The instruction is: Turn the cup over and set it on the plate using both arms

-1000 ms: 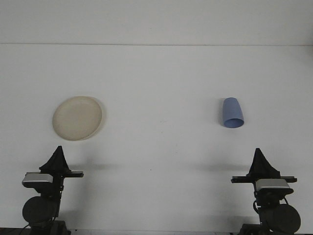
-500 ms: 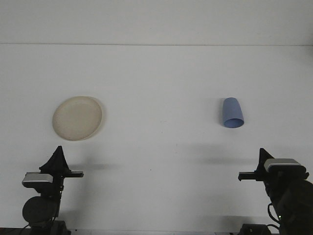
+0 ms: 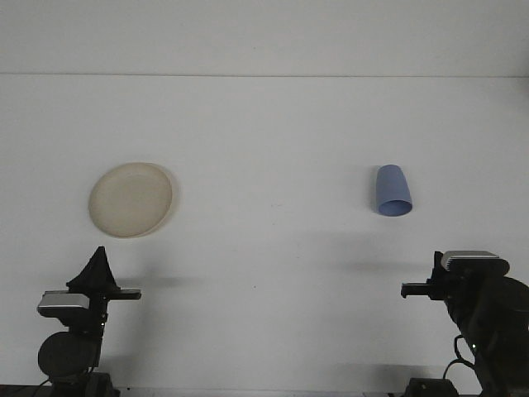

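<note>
Blue cup (image 3: 393, 191) on its side, cream plate (image 3: 131, 199) far left

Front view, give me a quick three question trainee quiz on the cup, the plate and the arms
1. True or false: the blue cup stands upright on the plate.
2. Which arm is nearer the cup: A left arm, B right arm?
3. Fill in: the cup's open mouth faces ___ the camera.

Key: 1 false, it lies on its side on the table, apart from the plate. 2 B. 3 toward.
</note>
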`<state>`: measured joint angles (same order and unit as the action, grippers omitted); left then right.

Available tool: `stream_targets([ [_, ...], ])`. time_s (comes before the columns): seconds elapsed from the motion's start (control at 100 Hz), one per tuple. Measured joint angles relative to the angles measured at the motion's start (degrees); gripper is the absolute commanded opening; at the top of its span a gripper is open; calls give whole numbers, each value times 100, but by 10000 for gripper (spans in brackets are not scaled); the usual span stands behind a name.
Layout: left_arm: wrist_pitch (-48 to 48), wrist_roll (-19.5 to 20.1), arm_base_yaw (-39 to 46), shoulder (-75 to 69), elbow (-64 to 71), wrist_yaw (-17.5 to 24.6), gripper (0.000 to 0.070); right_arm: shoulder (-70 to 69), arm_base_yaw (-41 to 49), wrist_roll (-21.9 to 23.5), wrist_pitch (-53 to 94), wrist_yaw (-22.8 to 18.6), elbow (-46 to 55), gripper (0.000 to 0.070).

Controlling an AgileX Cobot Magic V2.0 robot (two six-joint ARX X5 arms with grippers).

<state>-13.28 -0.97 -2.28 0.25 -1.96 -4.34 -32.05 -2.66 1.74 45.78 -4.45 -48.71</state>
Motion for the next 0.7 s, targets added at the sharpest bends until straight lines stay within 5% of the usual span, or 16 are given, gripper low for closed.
stream_targets([
  [0.2,0,0,0,0,0,0,11,4,0,0,22,0,0,35],
  [0.45,0,0,0,0,0,0,11,4,0,0,146,0,0,471],
  [0.7,0,0,0,0,0,0,11,4,0,2,149,0,0,480],
])
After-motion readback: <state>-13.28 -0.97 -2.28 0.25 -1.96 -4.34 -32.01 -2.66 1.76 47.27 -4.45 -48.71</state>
